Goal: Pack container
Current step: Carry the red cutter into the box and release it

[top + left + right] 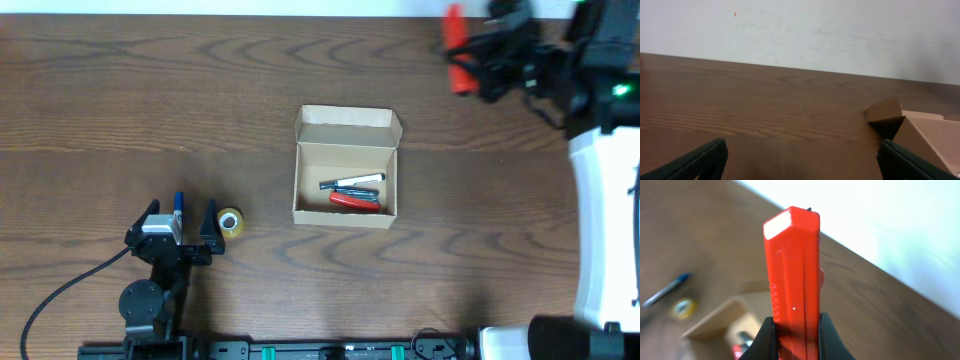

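The container is a small tan cardboard box with its flap lid open, at the table's middle. Inside lie a marker and a red tool. It also shows in the left wrist view and the right wrist view. My right gripper is at the far right back, shut on a red utility knife that it holds up above the table. My left gripper is open and empty at the front left, hovering above the table near a blue pen and a yellow tape roll.
The blue pen and tape roll show blurred in the right wrist view. A black cable runs from the left gripper. The white wall edge lies along the table's back.
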`<state>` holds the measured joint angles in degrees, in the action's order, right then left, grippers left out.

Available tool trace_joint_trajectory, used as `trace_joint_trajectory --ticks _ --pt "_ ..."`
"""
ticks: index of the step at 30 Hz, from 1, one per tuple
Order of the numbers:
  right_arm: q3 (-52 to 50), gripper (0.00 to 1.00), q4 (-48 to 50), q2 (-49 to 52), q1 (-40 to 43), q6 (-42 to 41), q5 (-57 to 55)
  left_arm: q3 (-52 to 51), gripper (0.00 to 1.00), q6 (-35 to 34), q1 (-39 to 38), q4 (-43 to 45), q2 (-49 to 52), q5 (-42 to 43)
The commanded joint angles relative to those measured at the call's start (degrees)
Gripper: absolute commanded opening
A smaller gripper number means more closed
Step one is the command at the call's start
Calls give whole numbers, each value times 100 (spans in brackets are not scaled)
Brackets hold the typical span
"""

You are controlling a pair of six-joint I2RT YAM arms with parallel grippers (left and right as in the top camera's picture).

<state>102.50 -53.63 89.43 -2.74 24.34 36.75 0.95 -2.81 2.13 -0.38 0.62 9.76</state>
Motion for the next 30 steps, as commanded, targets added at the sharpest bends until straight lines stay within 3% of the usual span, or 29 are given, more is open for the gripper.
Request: trace_joint_trajectory --ticks 1,8,11,16,30 --pt "-24 1 -170 114 -785 619 -369 -68 95 -22 -24 -238 -31 280" --pt "-24 1 -673 483 -2094 1421 -2380 -68 95 -20 -24 -240 -31 278" --pt "-24 1 -905 761 -2385 1958 -2389 -68 95 -20 -24 -238 -31 280" --pt "-26 1 -1137 1394 -2581 2149 -2365 -68 95 -20 -24 -238 -31 278" --pt "-116 1 -1235 2898 -2704 1836 -2194 -68 95 -20 -24 -238 -31 275"
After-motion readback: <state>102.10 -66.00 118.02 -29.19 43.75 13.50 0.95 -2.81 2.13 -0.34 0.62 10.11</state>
